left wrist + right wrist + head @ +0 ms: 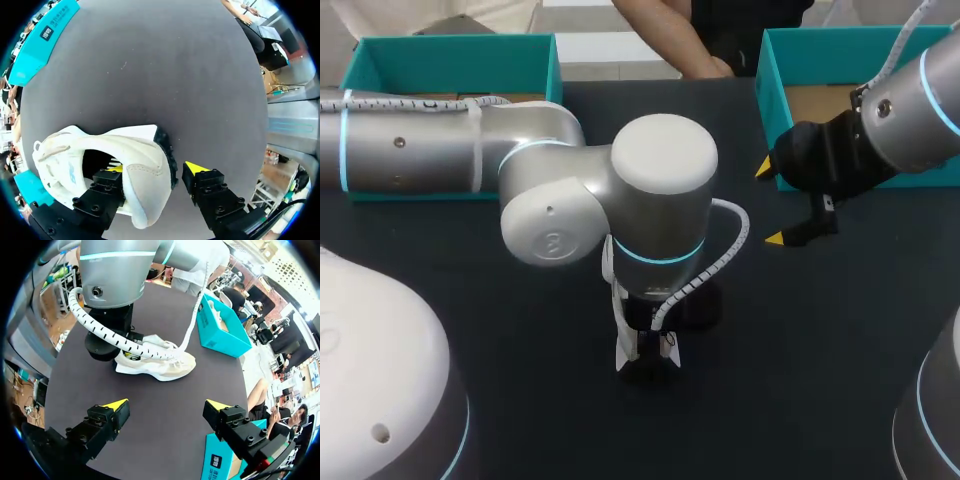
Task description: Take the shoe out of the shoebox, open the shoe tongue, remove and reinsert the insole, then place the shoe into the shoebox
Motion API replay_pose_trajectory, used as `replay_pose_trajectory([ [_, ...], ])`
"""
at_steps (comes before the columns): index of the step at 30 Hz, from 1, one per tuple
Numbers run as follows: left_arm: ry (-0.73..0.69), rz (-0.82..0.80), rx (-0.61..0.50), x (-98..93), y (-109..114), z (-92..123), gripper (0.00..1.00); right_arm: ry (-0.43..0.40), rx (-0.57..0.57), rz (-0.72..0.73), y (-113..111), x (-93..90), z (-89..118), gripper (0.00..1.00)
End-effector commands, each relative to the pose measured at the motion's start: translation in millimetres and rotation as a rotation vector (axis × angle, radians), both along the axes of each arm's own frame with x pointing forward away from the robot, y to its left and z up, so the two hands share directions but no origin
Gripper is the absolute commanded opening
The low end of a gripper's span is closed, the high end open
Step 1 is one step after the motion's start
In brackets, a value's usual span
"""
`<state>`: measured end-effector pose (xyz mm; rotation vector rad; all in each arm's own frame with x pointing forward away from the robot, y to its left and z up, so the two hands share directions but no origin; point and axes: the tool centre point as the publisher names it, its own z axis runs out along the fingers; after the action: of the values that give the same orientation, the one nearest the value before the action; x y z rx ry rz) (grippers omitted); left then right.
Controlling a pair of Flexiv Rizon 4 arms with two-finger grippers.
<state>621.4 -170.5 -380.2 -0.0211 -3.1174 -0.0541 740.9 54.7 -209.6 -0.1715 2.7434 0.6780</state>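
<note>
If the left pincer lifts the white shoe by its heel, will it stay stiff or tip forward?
The shoe would probably hang toe-down, since the left pincer straddles only its heel. The padded upper may fold a little; the thick sole should stay fairly stiff.

A white shoe lies on the dark tabletop. The left gripper straddles its heel, one of its fingers inside the opening and the other just outside. A teal shoebox sits well beyond.
</note>
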Motion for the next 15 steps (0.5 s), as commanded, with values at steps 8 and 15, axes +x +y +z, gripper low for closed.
replay_pose_trajectory([
  [8,0.067,-0.007,-0.032,1.0,3,-12,0.00,-0.002,-0.002,-0.002,1,-0.5,-1,1.00],
  [15,0.192,-0.001,-0.028,-8.7,13,23,0.00,-0.002,-0.002,-0.002,1,-0.5,-1,1.00],
])
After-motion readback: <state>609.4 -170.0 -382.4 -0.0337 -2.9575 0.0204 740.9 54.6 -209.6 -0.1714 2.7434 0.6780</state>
